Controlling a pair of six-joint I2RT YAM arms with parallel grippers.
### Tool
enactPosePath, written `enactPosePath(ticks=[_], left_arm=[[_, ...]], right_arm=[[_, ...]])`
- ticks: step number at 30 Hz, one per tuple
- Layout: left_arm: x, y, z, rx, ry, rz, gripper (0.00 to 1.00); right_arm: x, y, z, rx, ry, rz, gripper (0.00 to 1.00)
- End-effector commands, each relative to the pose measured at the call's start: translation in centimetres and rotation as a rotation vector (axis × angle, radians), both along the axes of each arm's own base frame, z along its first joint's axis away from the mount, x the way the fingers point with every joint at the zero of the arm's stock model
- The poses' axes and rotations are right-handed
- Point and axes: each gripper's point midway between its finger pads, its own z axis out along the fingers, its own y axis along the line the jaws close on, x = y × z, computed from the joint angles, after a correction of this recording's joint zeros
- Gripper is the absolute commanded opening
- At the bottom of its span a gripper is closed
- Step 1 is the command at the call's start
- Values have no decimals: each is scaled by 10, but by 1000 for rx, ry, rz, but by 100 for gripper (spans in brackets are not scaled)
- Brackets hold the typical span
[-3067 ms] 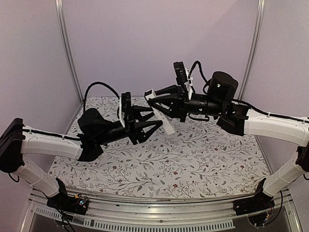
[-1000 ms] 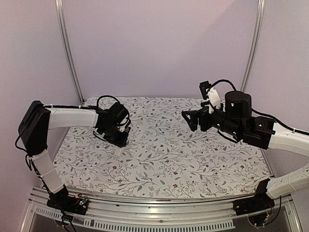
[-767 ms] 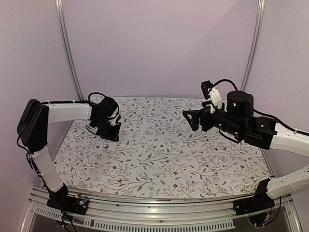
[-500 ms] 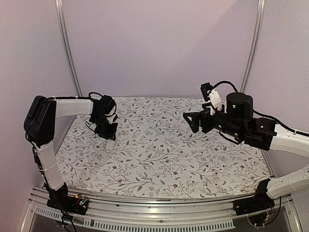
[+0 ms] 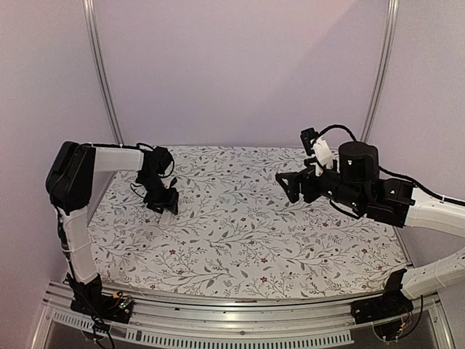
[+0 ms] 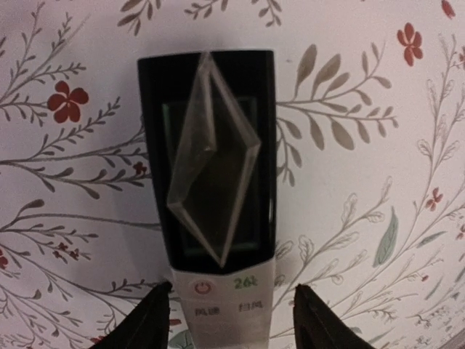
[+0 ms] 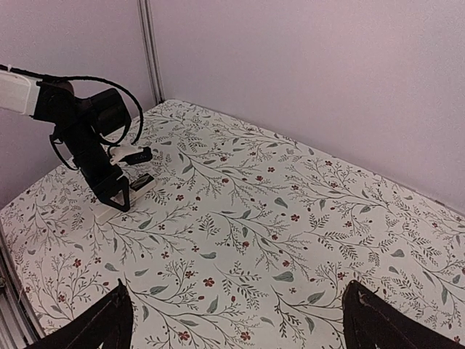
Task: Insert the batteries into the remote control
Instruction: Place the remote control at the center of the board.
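Observation:
The remote control (image 6: 218, 291) lies flat on the flowered cloth, its black screen end pointing away from the wrist and its white button end between my left gripper's fingers. My left gripper (image 6: 232, 323) is open and straddles the white end, with a clear gap on the right side and a thin one on the left. In the top view the left gripper (image 5: 163, 206) stands low at the table's left over the remote control (image 5: 167, 217). My right gripper (image 5: 289, 185) hangs open and empty above the right half. The batteries are out of view.
A loose clear film (image 6: 211, 160) curls up off the remote's screen. The flowered cloth (image 5: 254, 233) covers the table, with metal frame posts (image 5: 102, 73) at the back corners and pale walls behind. The right wrist view shows the left arm (image 7: 80, 138) at the far left.
The left arm swung further left and lowered the remote onto the cloth. Its jaws, shut on the remote before, have spread apart. The right arm has drawn back to the right and lower.

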Motion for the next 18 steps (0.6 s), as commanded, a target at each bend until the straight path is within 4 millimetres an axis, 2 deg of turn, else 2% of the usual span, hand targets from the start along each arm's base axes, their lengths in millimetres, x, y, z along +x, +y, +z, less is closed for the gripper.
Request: enactPosePath(ticks=[1,4,6,8,9,12,14,16,18], left_arm=[[4,-4,9,-42,-26,-5,61],[14,-9,36,-84,-112,-6,68],[22,-11,62,-107,-196,-2,78],[32,-11,95,-131,-318,5,98],[38,-11,114,-147,-400,6,99],[45,1,175,-178,-682,46,100],[43,18,208,-178,-860,109,100],[34,37,228,-165,-991,177,100],[21,56,229,-141,-1064,251,100]], right_arm=[[5,-3,-14,-50,26,-29,99],[6,-2,-15,-55,28,-30,99],[8,-4,-15,-60,25,-40,99],[15,-12,-19,-65,39,-66,99],[21,-20,-23,-61,61,-84,99],[49,-61,-41,32,190,-175,99],[67,-101,-53,93,231,-270,99],[77,-139,-62,149,247,-343,99],[81,-175,-73,249,302,-388,99]])
